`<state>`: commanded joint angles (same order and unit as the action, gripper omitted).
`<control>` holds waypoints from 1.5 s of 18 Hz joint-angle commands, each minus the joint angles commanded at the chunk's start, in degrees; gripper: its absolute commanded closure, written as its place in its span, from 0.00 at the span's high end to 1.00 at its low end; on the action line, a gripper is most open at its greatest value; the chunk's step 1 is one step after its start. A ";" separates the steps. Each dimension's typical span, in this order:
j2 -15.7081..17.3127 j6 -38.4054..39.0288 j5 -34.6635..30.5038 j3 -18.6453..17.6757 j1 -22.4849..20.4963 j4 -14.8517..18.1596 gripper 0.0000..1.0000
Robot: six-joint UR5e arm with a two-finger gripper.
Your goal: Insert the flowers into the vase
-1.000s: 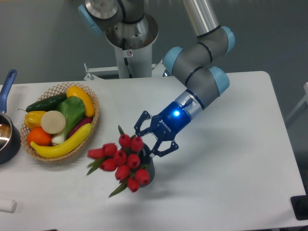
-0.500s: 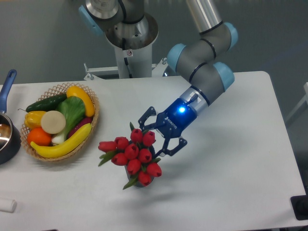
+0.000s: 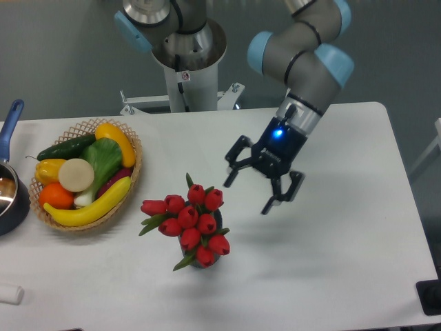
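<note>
The two fingers (image 3: pixel 269 205) stand spread apart with nothing between them, tips pointing more sideways than down, toward the lower left, so the gripper (image 3: pixel 248 195) hangs empty above the table (image 3: pixel 344 227). From the fingertips, the flowers (image 3: pixel 189 222) lie at about eight o'clock, near but clearly apart from the jaws. The red buds fan out with one bloom jutting toward nine o'clock and green leaves (image 3: pixel 153 224) poking out low on the left. The vase (image 3: pixel 216 219) is almost wholly hidden beneath the bunch; only a sliver of dark wall shows at the right side and the base, so the stems seem to be seated inside it, though how deep cannot be told. Judging by this, the insertion looks done and the step in hand is getting clear. To do that well, the arm (image 3: pixel 303 55) should lift straight up and away toward one or two o'clock, jaws held wide, so no finger brushes the nearest bud or tips the top-heavy bunch. Farther off, at nine o'clock, the wicker basket (image 3: pixel 132 174) of fruit and vegetables sits well apart, and beyond it the dark pot (image 3: pixel 14 200) with its blue handle at the table's left edge.
</note>
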<state>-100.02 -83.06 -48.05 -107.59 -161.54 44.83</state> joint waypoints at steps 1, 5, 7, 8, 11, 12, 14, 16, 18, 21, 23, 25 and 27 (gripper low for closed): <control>0.26 -0.09 -2.46 1.23 -0.61 0.00 1.00; 0.18 -0.17 -10.02 7.81 -1.76 0.61 1.00; 0.44 -0.88 -14.42 10.28 -2.11 1.49 1.00; 0.44 -1.23 -16.01 11.33 -2.29 3.58 1.00; 1.32 -11.12 -18.92 14.32 -3.25 11.22 1.00; 1.76 -14.12 -19.88 15.20 -3.78 14.12 1.00; 2.20 -17.04 -21.21 16.70 -5.10 18.44 1.00; 2.55 -18.63 -21.21 17.41 -5.54 20.99 1.00; 3.43 -22.39 -21.12 16.97 -7.47 23.02 1.00; 3.52 -24.70 -21.03 17.23 -7.74 24.70 1.00; 3.52 -24.70 -20.86 17.15 -7.74 24.70 1.00; 3.52 -24.70 -20.86 17.06 -7.65 24.61 1.00; 3.52 -24.70 -20.77 16.97 -7.65 24.61 1.00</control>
